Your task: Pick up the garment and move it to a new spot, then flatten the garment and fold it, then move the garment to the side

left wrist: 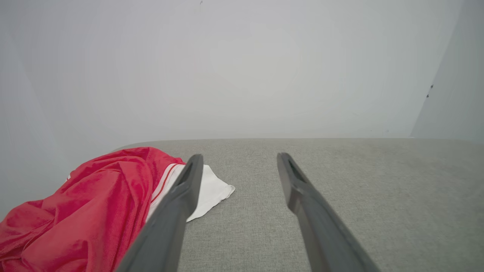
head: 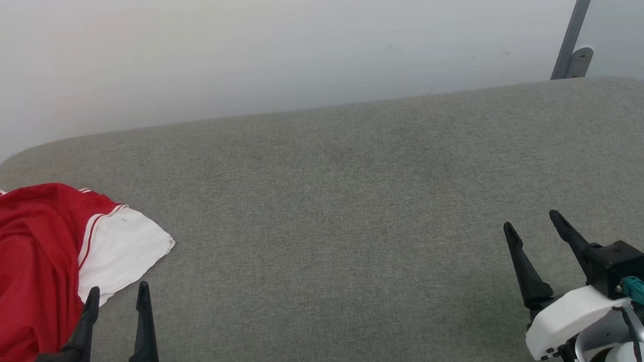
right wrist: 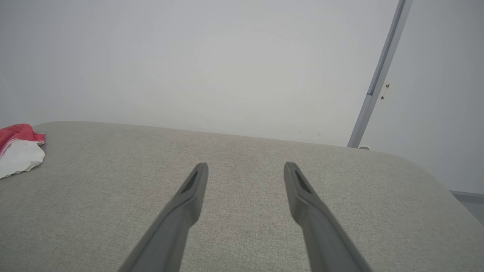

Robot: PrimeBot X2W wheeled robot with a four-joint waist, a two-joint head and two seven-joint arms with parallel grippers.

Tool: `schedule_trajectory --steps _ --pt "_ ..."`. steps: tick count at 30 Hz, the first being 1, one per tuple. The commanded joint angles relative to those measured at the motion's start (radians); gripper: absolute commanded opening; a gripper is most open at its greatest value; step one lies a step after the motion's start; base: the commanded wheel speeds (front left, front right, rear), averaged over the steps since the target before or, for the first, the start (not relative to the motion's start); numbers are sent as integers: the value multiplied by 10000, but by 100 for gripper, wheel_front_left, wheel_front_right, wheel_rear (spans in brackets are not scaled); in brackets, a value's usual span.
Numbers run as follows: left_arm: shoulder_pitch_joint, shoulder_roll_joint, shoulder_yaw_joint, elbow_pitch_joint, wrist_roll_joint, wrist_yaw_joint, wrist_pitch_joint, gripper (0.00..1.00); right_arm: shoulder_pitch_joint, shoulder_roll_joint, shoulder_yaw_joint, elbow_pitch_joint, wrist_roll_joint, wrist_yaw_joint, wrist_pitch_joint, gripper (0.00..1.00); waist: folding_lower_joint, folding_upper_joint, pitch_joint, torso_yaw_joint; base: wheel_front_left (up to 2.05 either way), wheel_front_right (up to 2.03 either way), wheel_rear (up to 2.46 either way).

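Seemingly nothing is done: the crumpled red white-sleeved jersey shirt (head: 15, 272) lies unlifted on the grey fabric counter (head: 359, 201), left end effector (head: 118, 287) and right end effector (head: 530, 220) both spread, empty.

Crumpled garment (head: 21, 271) on grey surface (head: 359, 201), far left; left gripper (head: 118, 287), right gripper (head: 530, 220): jaws apart.

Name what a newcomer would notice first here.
The red garment stands out first: it lies crumpled, with a white sleeve spread out, at the far left of the grey cushioned surface. The left hand is open right by that sleeve. The right hand is open too, far off at the lower right over bare fabric.
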Motion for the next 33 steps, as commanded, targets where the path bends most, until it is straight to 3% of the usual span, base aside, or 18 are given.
schedule_trajectory --steps 1,17,27,33 --pt "100 18 -3 12 21 -50 -71 100 71 30 -10 -56 -59 -3 -75 100 0 0 1 -2 0 0 0" --pt "-68 1 281 254 -505 -12 -70 100 89 -104 146 -7 31 -3 -142 100 0 0 -58 351 0 0 0" --pt "-178 73 745 495 -878 232 36 100 -118 -233 706 14 233 -3 -72 100 0 0 -184 1369 0 0 0" --pt "-110 136 878 490 -1033 385 165 100 -133 -277 1018 54 355 -3 -24 100 0 0 -296 2321 0 0 0"
